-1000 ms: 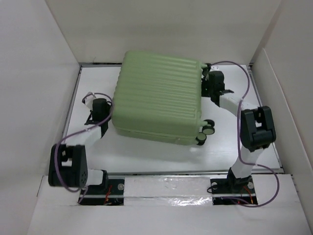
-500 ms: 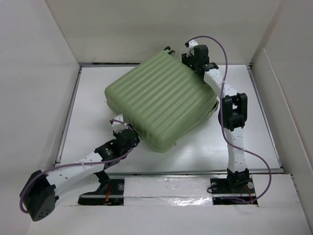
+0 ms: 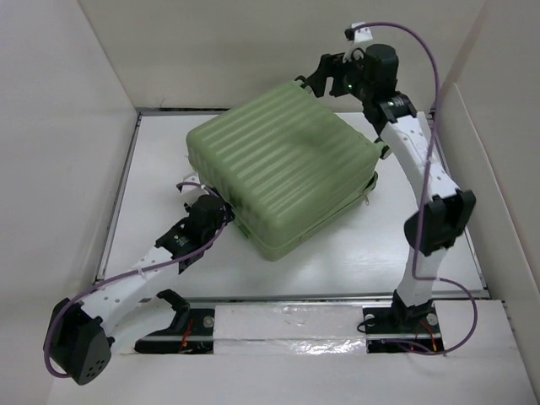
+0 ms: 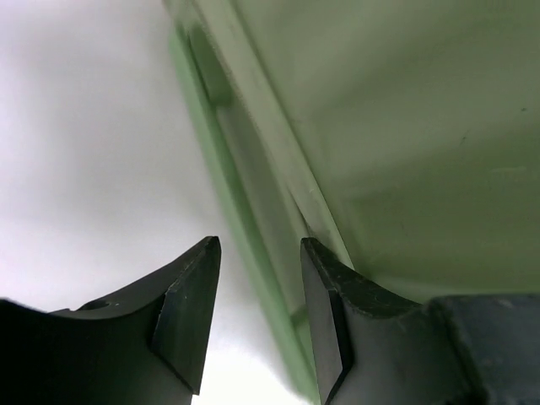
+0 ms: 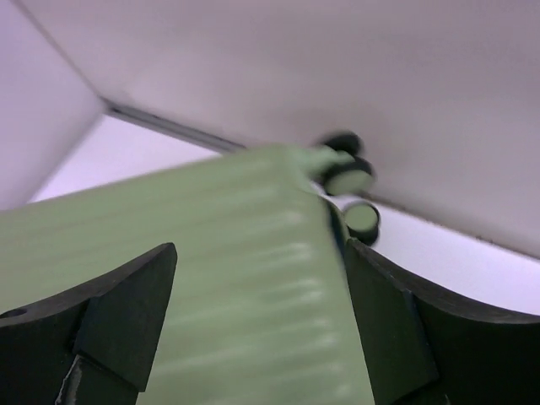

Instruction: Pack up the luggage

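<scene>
The luggage [image 3: 283, 169], a light-green ribbed hard-shell suitcase, lies closed and turned diagonally on the white table; its wheels [image 5: 348, 179] point at the back wall. My left gripper [image 3: 218, 207] sits low at its near-left edge. In the left wrist view its jaws [image 4: 257, 245] are parted, and the suitcase's side handle [image 4: 253, 228] runs between them, close to the right finger. My right gripper [image 3: 312, 82] hangs raised over the far corner. It stands wide open above the ribbed shell [image 5: 236, 253] and holds nothing.
White walls close in the table on the left [image 3: 59, 152], the back [image 3: 270, 42] and the right [image 3: 498, 152]. A silver strip [image 3: 287, 321] runs along the near edge between the arm bases. Purple cables loop off both arms.
The suitcase has turned so its wheels now face the back wall. My right gripper has opened and risen off the far corner. My left arm has swung in to the near-left edge.
</scene>
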`<action>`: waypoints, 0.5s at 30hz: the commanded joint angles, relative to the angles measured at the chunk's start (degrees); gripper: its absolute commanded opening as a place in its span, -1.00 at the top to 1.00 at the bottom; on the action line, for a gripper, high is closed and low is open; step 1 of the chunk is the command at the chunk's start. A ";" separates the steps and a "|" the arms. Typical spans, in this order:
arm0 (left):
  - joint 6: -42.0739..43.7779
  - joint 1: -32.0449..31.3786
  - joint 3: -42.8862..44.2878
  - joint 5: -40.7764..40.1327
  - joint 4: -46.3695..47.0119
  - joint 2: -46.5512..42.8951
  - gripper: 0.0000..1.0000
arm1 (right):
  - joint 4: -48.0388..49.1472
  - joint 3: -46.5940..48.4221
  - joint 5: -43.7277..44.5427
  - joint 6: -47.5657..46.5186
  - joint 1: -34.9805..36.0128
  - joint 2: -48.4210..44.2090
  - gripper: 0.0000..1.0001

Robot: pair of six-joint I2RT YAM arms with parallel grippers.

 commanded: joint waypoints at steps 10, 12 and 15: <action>-3.28 2.13 0.79 -2.04 10.22 -3.77 0.29 | 23.59 -58.89 13.35 4.12 4.56 -48.85 0.95; -4.70 2.13 -1.96 -5.56 10.31 -11.85 0.34 | 25.19 -67.82 19.50 7.11 5.17 -57.64 1.00; -6.37 3.00 -4.26 -10.93 11.62 -16.79 0.35 | 23.27 -80.36 24.06 9.83 4.56 -66.97 1.00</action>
